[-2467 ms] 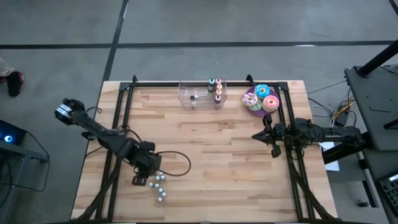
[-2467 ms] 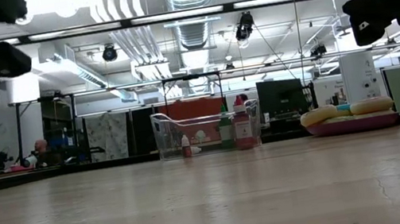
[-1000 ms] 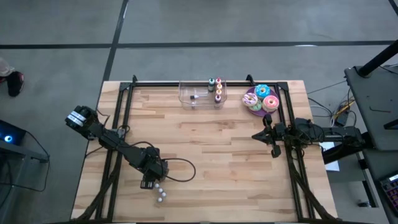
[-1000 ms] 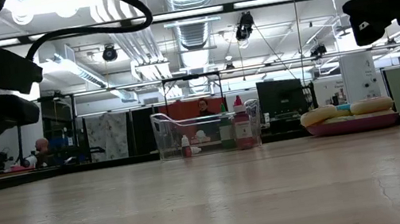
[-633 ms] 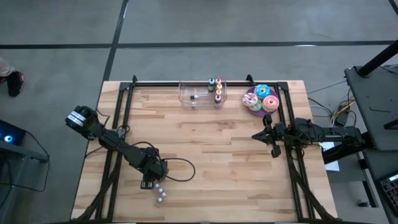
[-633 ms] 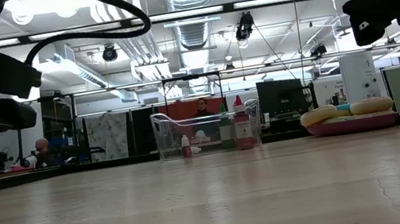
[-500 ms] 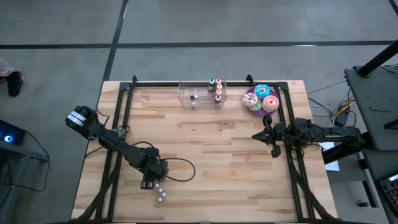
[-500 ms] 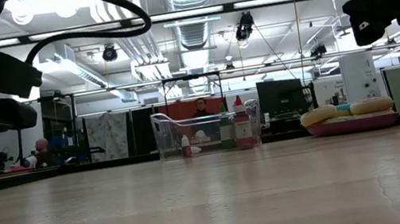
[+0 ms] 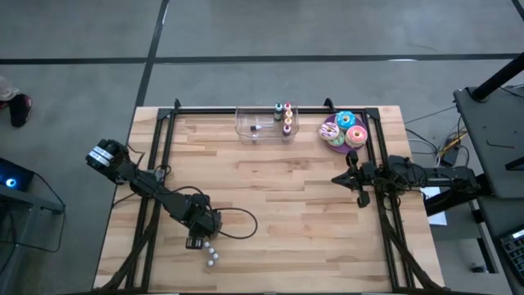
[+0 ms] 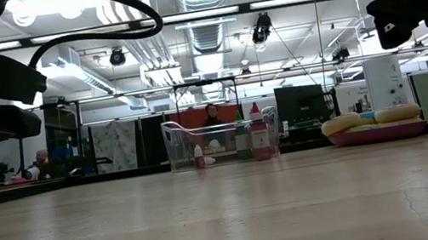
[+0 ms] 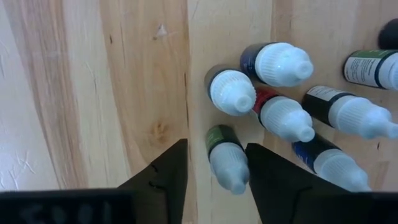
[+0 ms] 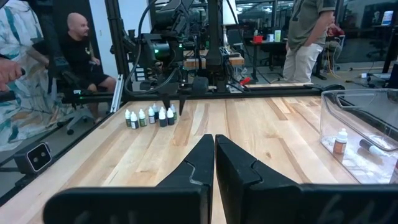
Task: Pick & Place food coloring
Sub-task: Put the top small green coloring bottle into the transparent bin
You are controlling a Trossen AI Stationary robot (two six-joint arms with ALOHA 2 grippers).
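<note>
Presently, item one: green-labelled bottle (image 11: 227, 158) of food colouring, small, dark-bodied, white dropper cap; it stands at the edge of a huddle of other dropper bottles (image 11: 283, 93) near the front left corner of the table (image 9: 286, 205).

Position against the jaws: the bottle lies directly between the two fingers of the left gripper (image 11: 216, 150), which hangs over it from above; the jaws stand apart, one on each side; one finger looks to be at or against the bottle's body, while a strip of bare wood shows between the bottle and the other; judged not yet clamped.

Long axis: upright, cap towards the wrist, so the fingers straddle it across its width; the level view from the right side shows the whole huddle (image 12: 149, 116) standing.

Neighbours: a white-capped bottle sits just beyond it, close but apart; the rest fan off to one side; a squeeze here should take the green one alone, though the near neighbour could be nudged on the lift.

Nearer arm: the left, by far; from overhead the left gripper (image 9: 196, 241) sits right at the white caps (image 9: 210, 254).

Right gripper (image 9: 354, 188): waiting at the table's right side, well apart, fingers pressed together.

Far edge: clear bin (image 9: 264, 124), likely destination, two small bottles inside; more bottles (image 9: 286, 117) at its right end; doughnuts (image 9: 345, 129) beyond.
</note>
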